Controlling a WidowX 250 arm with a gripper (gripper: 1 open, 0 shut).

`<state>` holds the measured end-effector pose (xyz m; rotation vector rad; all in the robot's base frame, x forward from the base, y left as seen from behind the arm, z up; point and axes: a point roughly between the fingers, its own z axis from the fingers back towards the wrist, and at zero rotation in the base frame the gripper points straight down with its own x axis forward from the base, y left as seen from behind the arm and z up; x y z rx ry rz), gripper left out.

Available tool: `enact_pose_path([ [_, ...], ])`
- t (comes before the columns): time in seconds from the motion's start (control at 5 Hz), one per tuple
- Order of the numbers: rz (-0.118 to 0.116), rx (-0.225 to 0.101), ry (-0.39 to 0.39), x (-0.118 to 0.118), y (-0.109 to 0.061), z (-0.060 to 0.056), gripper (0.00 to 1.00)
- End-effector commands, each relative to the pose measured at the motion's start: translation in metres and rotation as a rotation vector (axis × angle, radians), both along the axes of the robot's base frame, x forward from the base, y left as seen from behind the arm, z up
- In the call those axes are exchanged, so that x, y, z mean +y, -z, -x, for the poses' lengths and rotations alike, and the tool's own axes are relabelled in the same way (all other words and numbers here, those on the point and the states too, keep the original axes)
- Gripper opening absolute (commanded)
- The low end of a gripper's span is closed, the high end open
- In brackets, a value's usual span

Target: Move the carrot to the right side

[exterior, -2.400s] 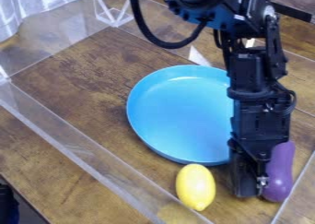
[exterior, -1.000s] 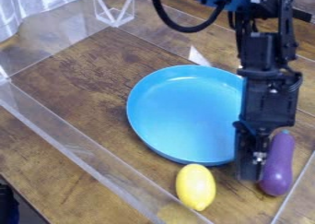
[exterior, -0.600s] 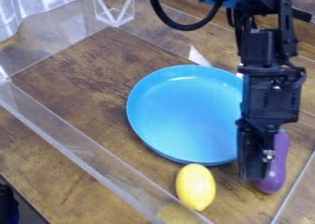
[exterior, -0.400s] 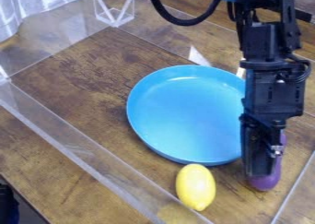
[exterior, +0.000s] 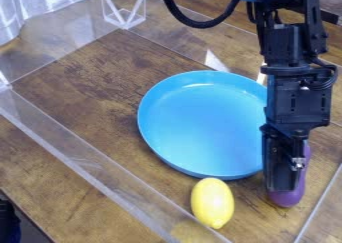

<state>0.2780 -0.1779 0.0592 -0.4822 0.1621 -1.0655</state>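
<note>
The pincer (exterior: pixel 282 187) hangs low at the lower right of the frame, its fingers pressed together – nothing seems to be gripped between them, though the tips overlap the purple toy (the one meant by "carrot") and hide any contact. The toy (exterior: pixel 297 184) lies on the wood near the lower right corner, partly behind the fingers, its rounded lower end showing beneath them.

Left of the pincer sits the blue plate (exterior: pixel 194 127), in the middle of the frame, close to the arm (exterior: pixel 291 82). Below the plate, at the bottom of the frame, lies the lemon (exterior: pixel 213 203). The clear wall (exterior: pixel 100 157) slants across the lower left.

The likely step is a sideways push toward the right edge. With closed fingertips on a smooth, rounded body, the toy could roll or swivel out from under them if the push lands off its middle. Too much downward force might pin it; a swing back left could nudge the plate.
</note>
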Motion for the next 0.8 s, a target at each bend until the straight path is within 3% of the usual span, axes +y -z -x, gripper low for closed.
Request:
enact_pose_path([
  [0.0, 0.032, -0.055, -0.015, 0.002, -0.012, -0.007, 0.0],
  [0.2, 0.038, -0.05, -0.028, 0.005, -0.004, -0.005, 0.0],
  [0.6, 0.052, -0.044, -0.098, 0.004, -0.015, -0.014, 0.0],
])
